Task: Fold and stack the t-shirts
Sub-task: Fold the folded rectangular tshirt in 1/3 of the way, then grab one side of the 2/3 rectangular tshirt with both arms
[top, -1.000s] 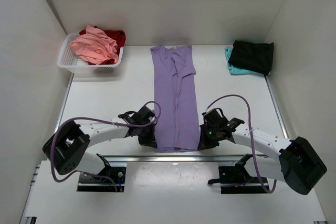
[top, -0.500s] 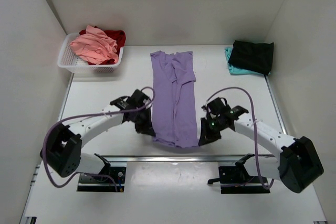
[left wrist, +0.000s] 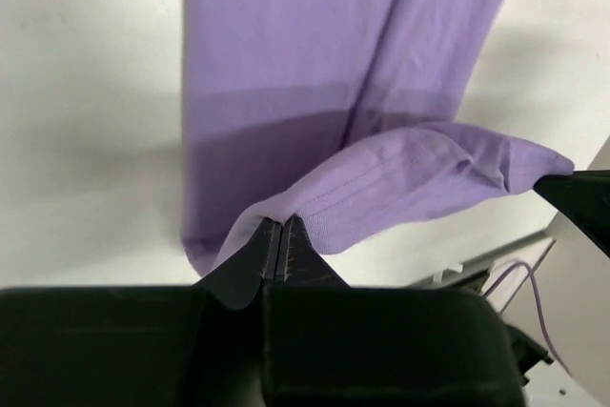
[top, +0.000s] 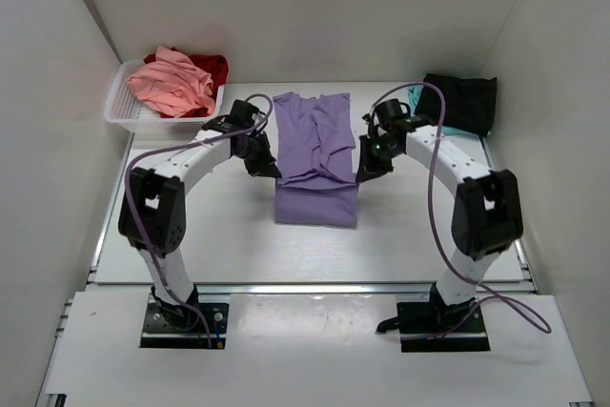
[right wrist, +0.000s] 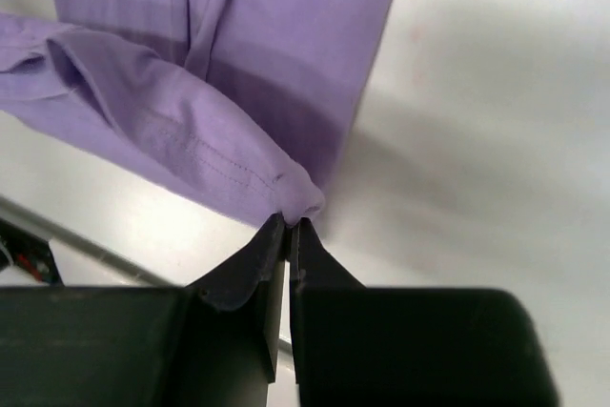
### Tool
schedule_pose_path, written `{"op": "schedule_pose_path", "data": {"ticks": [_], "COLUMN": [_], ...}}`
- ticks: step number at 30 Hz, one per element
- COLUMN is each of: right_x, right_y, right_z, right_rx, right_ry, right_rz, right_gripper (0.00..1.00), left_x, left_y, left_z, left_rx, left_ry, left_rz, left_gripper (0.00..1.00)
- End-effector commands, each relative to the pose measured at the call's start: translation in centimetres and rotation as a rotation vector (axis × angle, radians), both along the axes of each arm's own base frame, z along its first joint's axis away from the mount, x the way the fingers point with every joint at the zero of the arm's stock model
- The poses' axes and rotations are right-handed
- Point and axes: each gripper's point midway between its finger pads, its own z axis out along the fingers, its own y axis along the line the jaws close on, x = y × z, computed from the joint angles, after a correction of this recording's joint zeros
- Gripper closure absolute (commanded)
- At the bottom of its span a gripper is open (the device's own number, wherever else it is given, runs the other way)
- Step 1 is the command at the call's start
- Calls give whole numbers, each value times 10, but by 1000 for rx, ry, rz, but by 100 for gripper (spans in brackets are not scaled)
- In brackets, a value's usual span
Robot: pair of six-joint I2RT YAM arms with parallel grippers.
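Observation:
The lavender-purple t-shirt (top: pixel 315 154) lies in the middle of the table, its near end lifted and carried back over its far part. My left gripper (top: pixel 274 171) is shut on the hem's left corner (left wrist: pixel 286 212). My right gripper (top: pixel 361 174) is shut on the hem's right corner (right wrist: pixel 300 202). The hem hangs slack between them, above the flat cloth. A salmon-pink shirt (top: pixel 172 83) and a red shirt (top: pixel 212 68) lie in the basket at the back left. A black shirt (top: pixel 461 102) lies on a teal shirt (top: pixel 416 102) at the back right.
The white mesh basket (top: pixel 122 113) stands at the back left corner. White walls close in the table on three sides. A metal rail (top: pixel 315 285) runs along the near edge, on the table side of the arm bases.
Both grippers have carried the shirt's near hem from the front edge up and toward the back, doubling the shirt over itself. The arms now reach far out.

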Motion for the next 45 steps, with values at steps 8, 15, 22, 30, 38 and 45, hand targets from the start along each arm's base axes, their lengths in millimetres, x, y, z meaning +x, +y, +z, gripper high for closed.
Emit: {"op": "schedule_pose_path", "data": {"ticks": [8,15,22,30,38,45], "right_x": [71,101,75,-4,-57,-70], "right_y": [16,-12,-35,0,30,29], "right_z": [-11,-2,-1,-33,-56,-70], "right_rx": [-45,-97,-62,6,57,42], "right_ry": [-54,-95,-105,-14,75,108], "right_rz": [30,-150,-249,-172,-161,-181], "right_gripper": [100,76,56,53,43,44], "left_x": [57,114,91,-21,-43,-57], "left_y": [-1,11,32,23,6,-7], "left_z": [-16,13,8,-44,-54,-68], "left_rx": [-29,-178,-191,-98,-23,13], "left_ry": [-30,-135,-127,-39,-104,-65], "left_rz": [40,214,284,211,175,139], "left_gripper": [93,61,59,54,46,45]}}
